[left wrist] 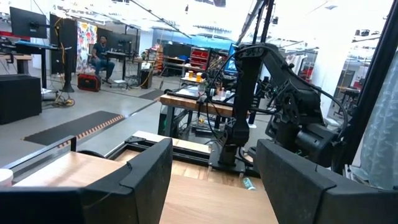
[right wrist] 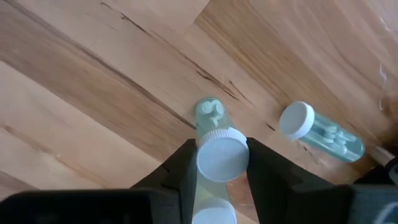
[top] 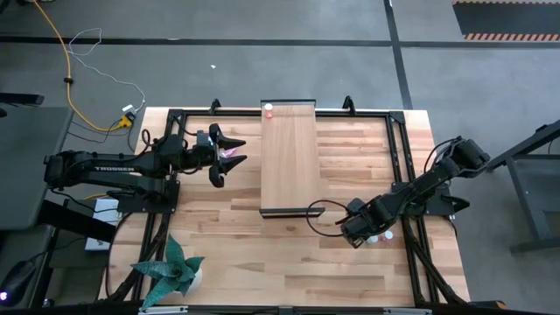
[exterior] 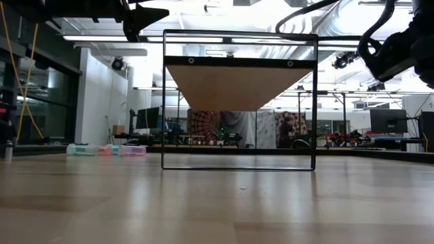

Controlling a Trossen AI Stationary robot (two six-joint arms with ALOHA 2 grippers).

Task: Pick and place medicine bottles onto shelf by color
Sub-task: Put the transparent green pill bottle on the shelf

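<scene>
light: bright, even, from ceiling strip lamps (exterior: 102, 38) | shadows: soft and faint under the arms on the desk (top: 350, 262) | glare: blown-out white ceiling in low view, pale sheen on near desk | blur: right tool's (right wrist: 222, 163) fingers (right wrist: 183, 171) soft and dark, bottle cap (right wrist: 222, 157) washed out | distortion: none evident

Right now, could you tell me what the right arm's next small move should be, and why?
Probably finish closing, then lift straight up: the right tool has its fingers on either side of a teal bottle at its white cap, on the table. Another teal bottle lies close beside it.
</scene>
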